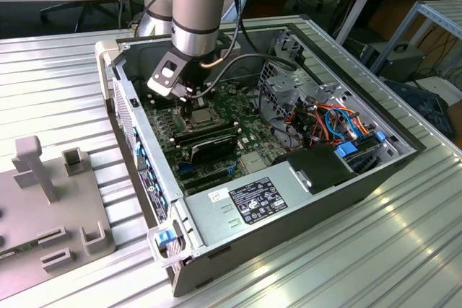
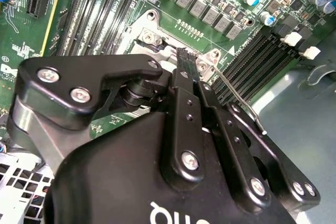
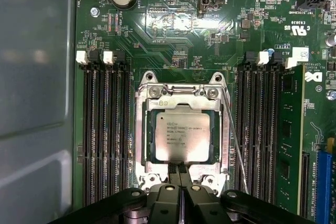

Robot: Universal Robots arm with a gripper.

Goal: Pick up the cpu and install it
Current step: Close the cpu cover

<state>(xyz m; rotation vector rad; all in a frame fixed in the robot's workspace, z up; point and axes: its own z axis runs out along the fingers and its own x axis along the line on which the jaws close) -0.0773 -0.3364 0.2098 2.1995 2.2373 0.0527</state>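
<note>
Now, inside the open PC case (image 1: 289,207), on the motherboard (image 3: 173,30), the cpu (image 3: 182,137) lies flat in its metal socket frame (image 3: 140,129). Claw (image 3: 179,169) is squeezed together w/ nothing held, just beside the cpu's edge. Best go slow & soft, I think.

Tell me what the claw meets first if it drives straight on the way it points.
Most likely the cpu at its edge, or the socket frame beside it; the claw is poised over that seam, depth unclear.

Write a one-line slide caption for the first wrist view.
The cpu lies inside the socket frame on the motherboard, with the shut gripper at one edge.
</note>
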